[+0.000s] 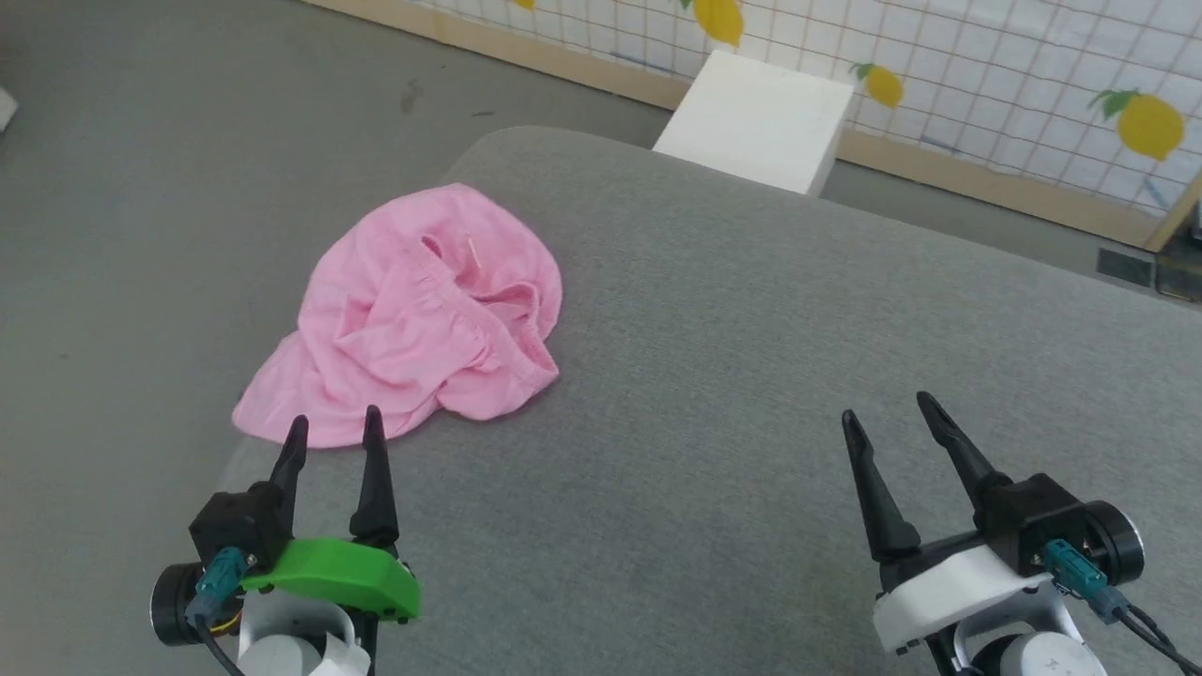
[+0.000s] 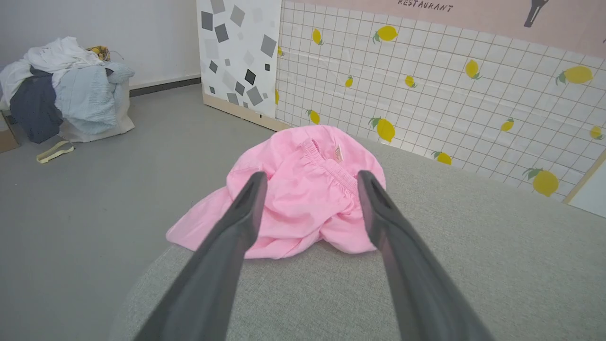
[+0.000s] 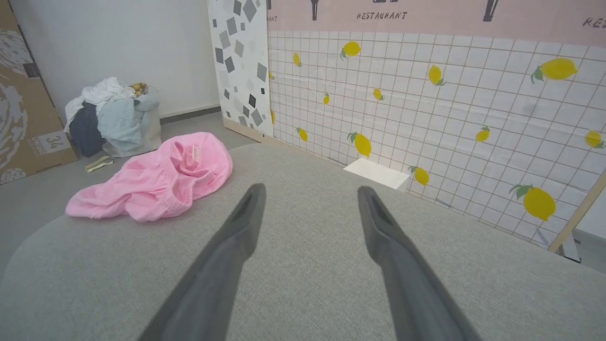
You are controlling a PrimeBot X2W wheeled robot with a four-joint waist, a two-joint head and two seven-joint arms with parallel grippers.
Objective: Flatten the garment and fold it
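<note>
**Now: two claws released, one pink garment bunched at the table's left edge**

Both claws are under my eye from the head camera. My left claw (image 1: 335, 416) stands spread, its two dark fingers (image 1: 376, 469) apart and gripping nothing. Their tips line up with the near hem of the garment (image 1: 413, 319), though I cannot tell whether they touch the cloth or hang just above it. In the left wrist view the garment sits straight ahead, framed between the two fingers. My right claw (image 1: 886, 406) is released as well, two fingers splayed over bare grey surface, well apart from the cloth.

I count one garment. It lies crumpled in a single heap on the table (image 1: 751, 376), close to the far left corner, with its near-left flap reaching over the table's left edge. One gathered elastic band (image 1: 441, 291) runs across the middle of the heap, and one small pale label (image 1: 472, 252) shows just beyond it.

One white box (image 1: 756, 122) stands past the table's far edge. It sits against a wall panel (image 1: 1033, 94) of white grid printed with yellow lemons. Grey floor (image 1: 141, 188) runs along the left side. The wrist views add one heap of laundry (image 2: 66, 90), white, blue and dark pieces together, on that floor against the far wall. One cardboard sheet (image 3: 28, 118) leans next to it.
</note>
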